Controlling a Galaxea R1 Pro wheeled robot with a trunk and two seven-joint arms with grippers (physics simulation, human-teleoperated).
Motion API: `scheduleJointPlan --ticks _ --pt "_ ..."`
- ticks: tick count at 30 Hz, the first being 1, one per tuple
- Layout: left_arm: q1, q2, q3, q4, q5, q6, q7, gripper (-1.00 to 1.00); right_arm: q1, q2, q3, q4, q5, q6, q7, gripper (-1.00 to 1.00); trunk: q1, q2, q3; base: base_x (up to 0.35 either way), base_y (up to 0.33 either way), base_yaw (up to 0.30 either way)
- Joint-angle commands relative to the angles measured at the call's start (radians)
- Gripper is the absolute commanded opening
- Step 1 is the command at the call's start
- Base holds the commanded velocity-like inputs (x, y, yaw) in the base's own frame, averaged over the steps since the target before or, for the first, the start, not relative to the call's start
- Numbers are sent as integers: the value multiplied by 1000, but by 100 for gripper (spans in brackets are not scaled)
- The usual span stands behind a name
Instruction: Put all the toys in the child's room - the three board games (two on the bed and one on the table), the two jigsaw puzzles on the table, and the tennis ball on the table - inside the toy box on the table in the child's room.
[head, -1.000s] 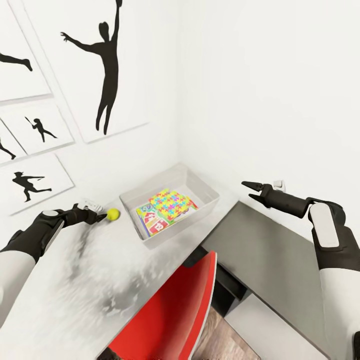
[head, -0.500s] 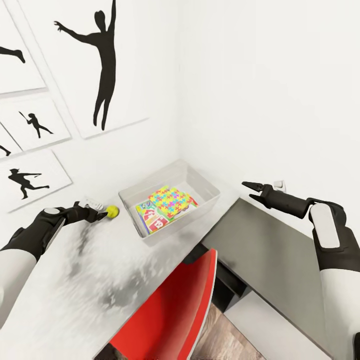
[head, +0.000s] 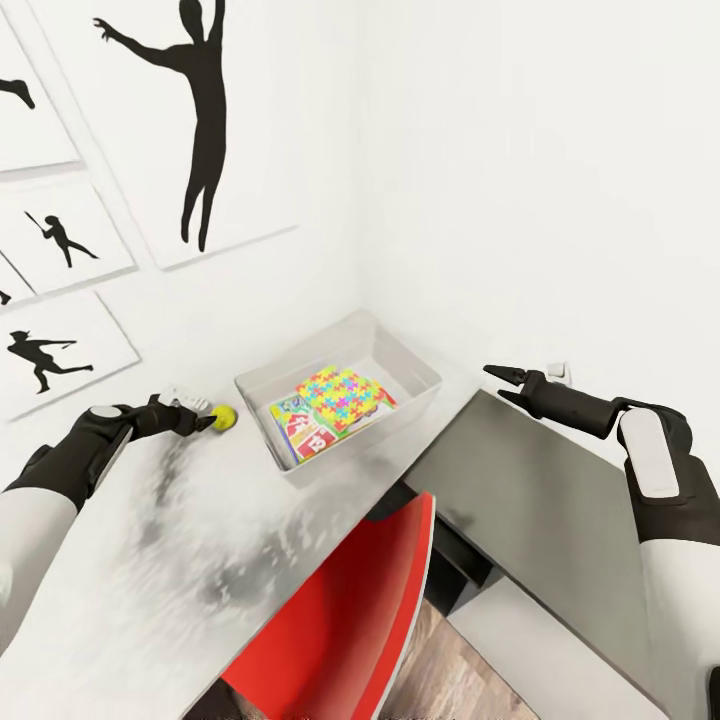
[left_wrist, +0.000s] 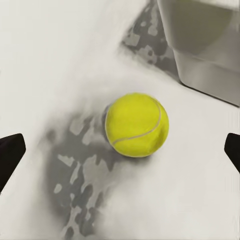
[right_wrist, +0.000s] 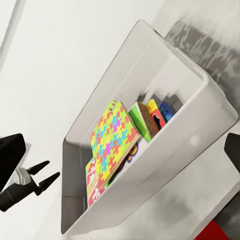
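Leftward drift of the pictures is noted, from camera motion. Left gripper (head: 212, 421), jaws spread, is set at the tennis ball (head: 225, 416) at frame left; closing is called for, then transfer into the toy box (head: 300, 469). Right gripper (head: 497, 383), spread, is held idle.

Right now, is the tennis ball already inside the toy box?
No, the tennis ball lies on the table outside the toy box, between the open left gripper fingers.
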Motion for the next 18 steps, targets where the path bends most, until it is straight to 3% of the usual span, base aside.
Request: scheduleJointPlan --ticks 1,18 --pt "-5 -1 -1 -2 -6 7 -3 100 -1 0 -2 0 10 4 10 100 1 -2 -3 0 0 0" --pt "-16 -26 0 2 -1 10 -11 100 -1 -2 -4 0 9 4 11 100 1 -2 -31 0 0 0"
